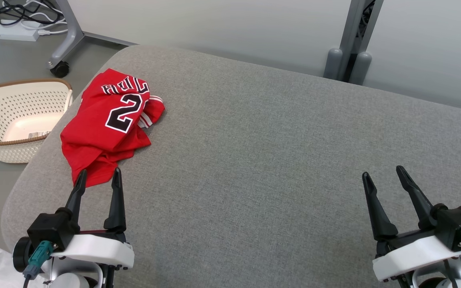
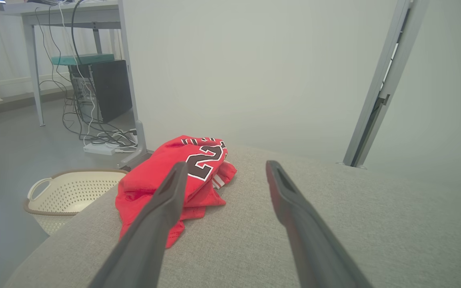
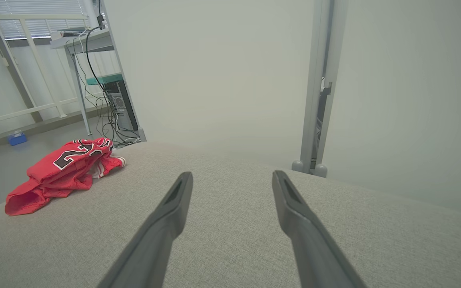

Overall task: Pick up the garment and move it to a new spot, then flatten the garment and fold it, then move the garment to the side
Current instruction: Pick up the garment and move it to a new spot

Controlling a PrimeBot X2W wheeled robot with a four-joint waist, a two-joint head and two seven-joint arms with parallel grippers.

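The garment (image 1: 108, 128) is a bright red jersey with dark white-outlined lettering, lying crumpled near the left edge of the grey padded surface (image 1: 278, 160). My left gripper (image 1: 99, 177) is open just in front of its near hem, with nothing between the fingers. In the left wrist view the garment (image 2: 162, 180) lies ahead and to the left, partly behind my left finger (image 2: 166, 204); that gripper (image 2: 226, 170) stands open. My right gripper (image 1: 382, 174) is open over bare surface at the lower right, far from the garment. The right wrist view shows the garment (image 3: 60, 174) at far left and the right gripper (image 3: 232, 178) open.
A cream perforated basket (image 1: 18, 120) stands on the floor left of the padded surface, beside the garment. A caster leg (image 1: 64, 48) and a power strip with cables (image 1: 14, 30) lie beyond it. A grey post (image 1: 352, 44) stands against the pale wall behind.
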